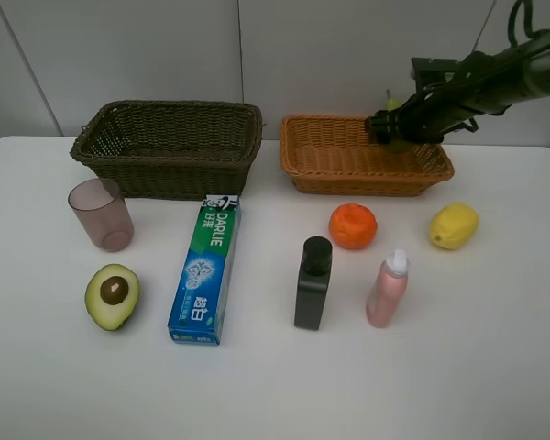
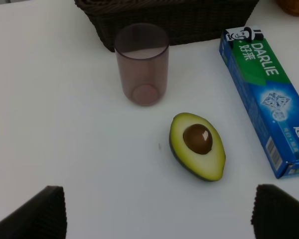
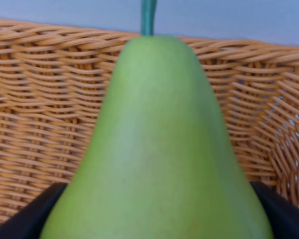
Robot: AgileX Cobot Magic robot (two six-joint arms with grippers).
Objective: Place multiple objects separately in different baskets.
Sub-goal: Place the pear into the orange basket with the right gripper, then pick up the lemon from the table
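Over the far right part of the light basket [image 1: 348,188], the right hand [image 1: 390,126] grips the pear [image 3: 154,149], not yet released. Left hand [image 2: 157,209] stands spread, empty. Cup [image 1: 101,214], avocado [image 1: 113,295], toothpaste box [image 1: 204,275], black bottle [image 1: 312,286], pink bottle [image 1: 386,291], orange [image 1: 353,226] and lemon [image 1: 454,225] lie unsorted on the worktop [image 1: 495,367].

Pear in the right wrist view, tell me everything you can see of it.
The pear is smooth, matte yellow-green, with no red showing, narrow at the top under a green stem. It is upright, gripped low on both sides by the dark fingers of the right end effector, inside the light orange wicker basket. Its base is out of view.
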